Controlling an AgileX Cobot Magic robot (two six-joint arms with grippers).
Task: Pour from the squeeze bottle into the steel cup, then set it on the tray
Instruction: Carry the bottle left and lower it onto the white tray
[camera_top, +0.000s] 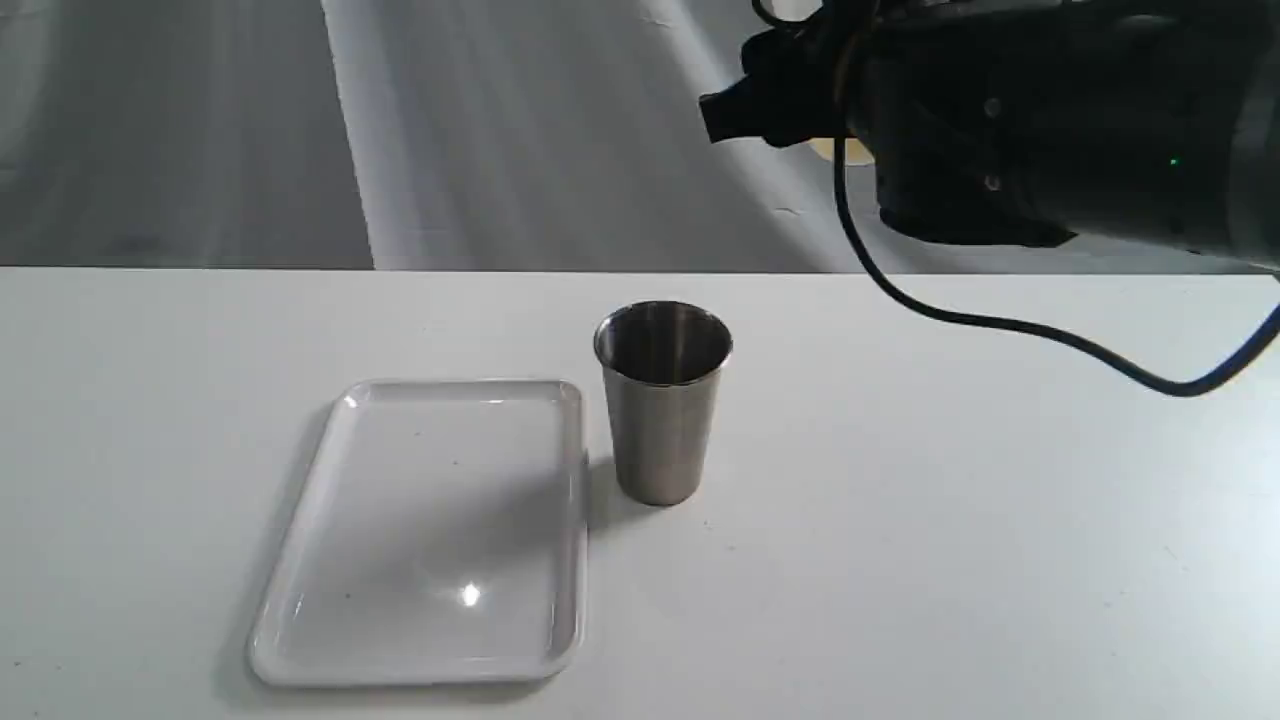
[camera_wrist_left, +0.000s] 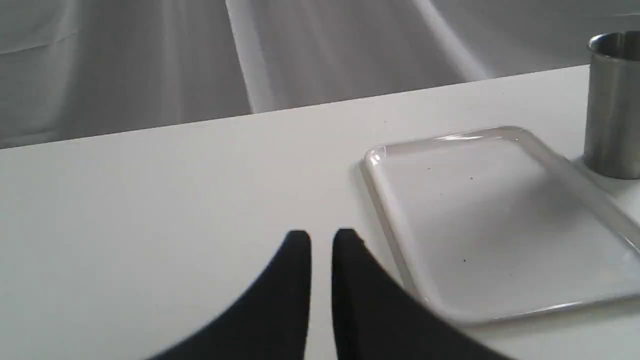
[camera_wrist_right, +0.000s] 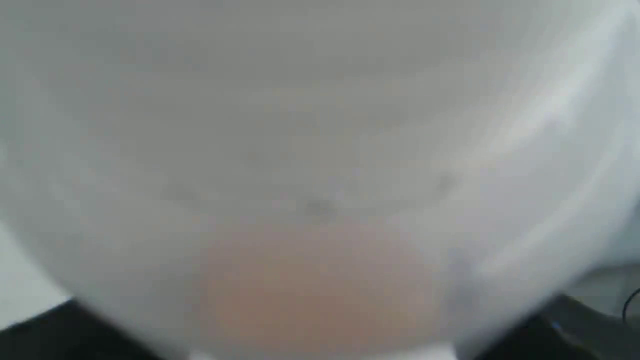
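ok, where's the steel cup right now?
Exterior view: the steel cup stands upright on the table near its middle, just right of the tray's far right corner, off the tray.

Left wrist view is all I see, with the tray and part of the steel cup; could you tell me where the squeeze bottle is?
Observer: The squeeze bottle fills the right wrist view, blurred, with orange liquid inside.
Operator: Is it pouring yet?
Observer: No stream shows in the exterior view; the right arm is high up, right of the steel cup.
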